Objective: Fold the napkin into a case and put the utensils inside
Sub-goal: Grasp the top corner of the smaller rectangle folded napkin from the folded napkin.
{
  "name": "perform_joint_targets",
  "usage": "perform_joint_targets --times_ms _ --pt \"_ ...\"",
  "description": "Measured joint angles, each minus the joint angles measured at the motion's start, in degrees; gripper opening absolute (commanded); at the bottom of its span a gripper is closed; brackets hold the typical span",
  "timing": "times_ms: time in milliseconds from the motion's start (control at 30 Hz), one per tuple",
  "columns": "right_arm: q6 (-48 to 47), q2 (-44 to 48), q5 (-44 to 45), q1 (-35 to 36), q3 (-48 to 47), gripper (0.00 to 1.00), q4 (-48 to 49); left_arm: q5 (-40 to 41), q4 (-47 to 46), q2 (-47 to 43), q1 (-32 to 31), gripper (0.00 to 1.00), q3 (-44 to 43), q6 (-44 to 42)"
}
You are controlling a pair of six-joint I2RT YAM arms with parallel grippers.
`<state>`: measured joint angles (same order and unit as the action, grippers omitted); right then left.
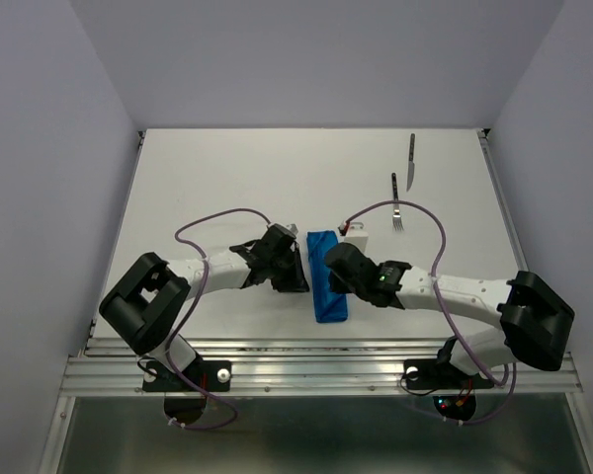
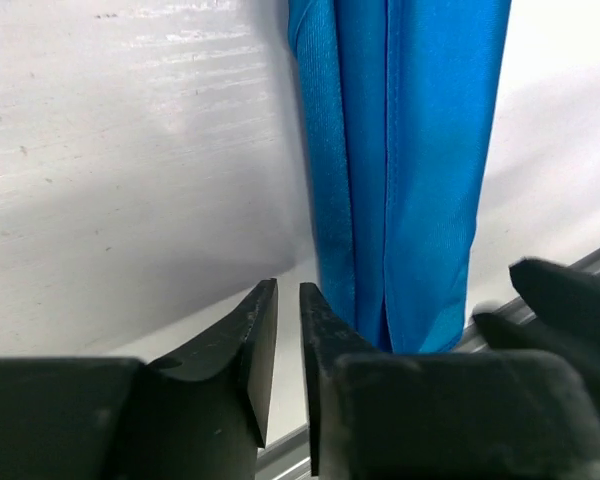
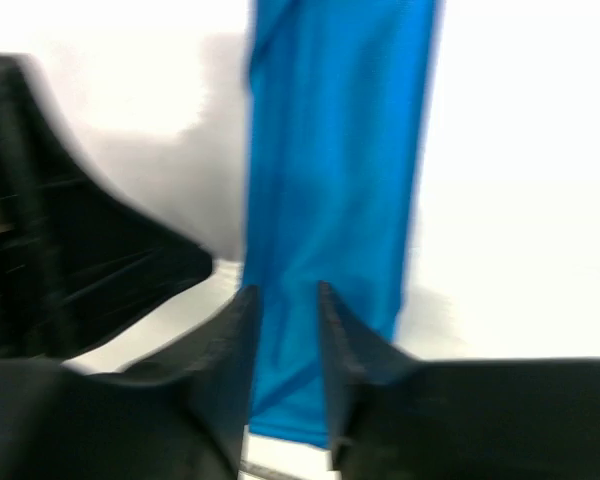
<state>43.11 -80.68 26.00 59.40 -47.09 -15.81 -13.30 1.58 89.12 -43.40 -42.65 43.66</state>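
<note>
The folded napkin [image 1: 328,276] lies on the worktop [image 1: 208,178], fork [image 1: 396,205] and knife [image 1: 411,163] well beyond it. The left gripper [image 2: 288,330] and right gripper [image 3: 285,330] crowd its sides, jaws slightly parted, empty. I reckon a snagging fingertip could drag the folds open.

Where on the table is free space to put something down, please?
Free: the far left half of the table, left of the knife and fork. Crowded: the near middle, where the left gripper and right gripper are at the napkin.
</note>
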Motion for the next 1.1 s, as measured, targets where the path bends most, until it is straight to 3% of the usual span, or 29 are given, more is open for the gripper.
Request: perform_joint_targets --times_ms 133,367,733,1100 --pt "1.7 1.8 -1.2 -5.4 3.2 0.16 -0.1 0.3 0.0 -0.8 0.0 0.43 0.0 0.5" --pt "2.8 1.9 -4.2 -11.0 5.9 0.15 -0.2 0.2 -0.1 -0.8 0.0 0.58 -0.2 0.8" --pt "2.7 -2.2 -8.3 -11.1 5.9 0.12 0.3 -0.5 -2.4 2.2 0.0 0.54 -2.1 1.3" --pt "1.3 -4.8 -10.4 -11.1 5.3 0.11 2.1 -0.9 -3.1 4.4 0.0 0.56 -4.9 1.3"
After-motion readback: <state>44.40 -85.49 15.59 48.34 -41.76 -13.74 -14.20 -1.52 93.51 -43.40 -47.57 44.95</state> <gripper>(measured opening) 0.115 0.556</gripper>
